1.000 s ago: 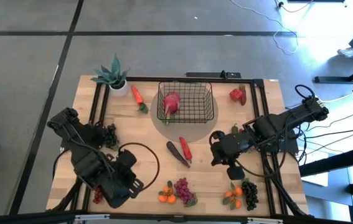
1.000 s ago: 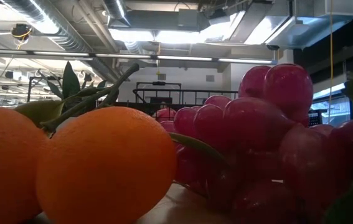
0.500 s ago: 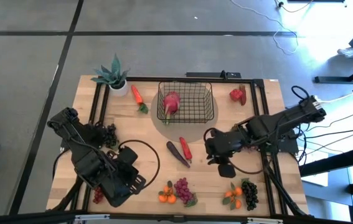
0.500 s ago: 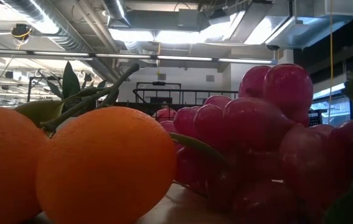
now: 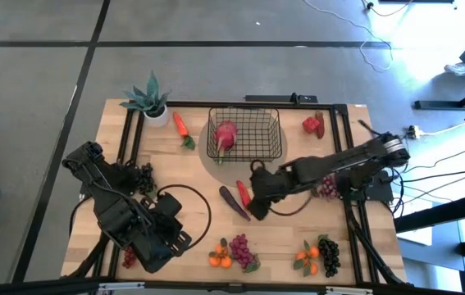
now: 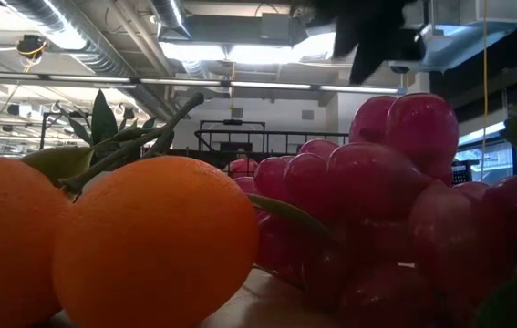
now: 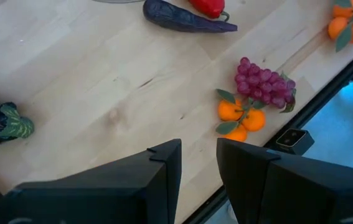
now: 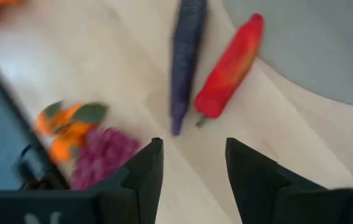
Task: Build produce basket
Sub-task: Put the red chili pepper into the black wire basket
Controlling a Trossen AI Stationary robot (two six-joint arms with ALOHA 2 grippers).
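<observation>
The black wire basket [image 5: 247, 135] stands on a grey round mat at the table's far middle, with a pink-red radish [image 5: 226, 135] inside. A dark eggplant [image 8: 185, 62] and a long red pepper [image 8: 229, 65] lie side by side on the wood at mid-table. My right gripper [image 5: 254, 199] hovers open just above them and touches nothing; its fingers [image 8: 153, 168] show a clear gap. My left gripper [image 5: 170, 238] waits open at the near left, fingers [image 7: 164, 168] apart over bare wood.
Oranges with red-purple grapes [image 5: 232, 251] lie at the near edge, and oranges with black grapes [image 5: 318, 256] at the near right. A carrot [image 5: 181, 125], a potted plant [image 5: 150, 100], dark grapes [image 5: 142, 176] and a red pepper [image 5: 314, 124] lie around the basket.
My right gripper has swung from the near right toward the table's middle, sinking and rolling its wrist, and now hangs over the eggplant and red pepper. It has also come into the top of the low view. No produce has moved.
</observation>
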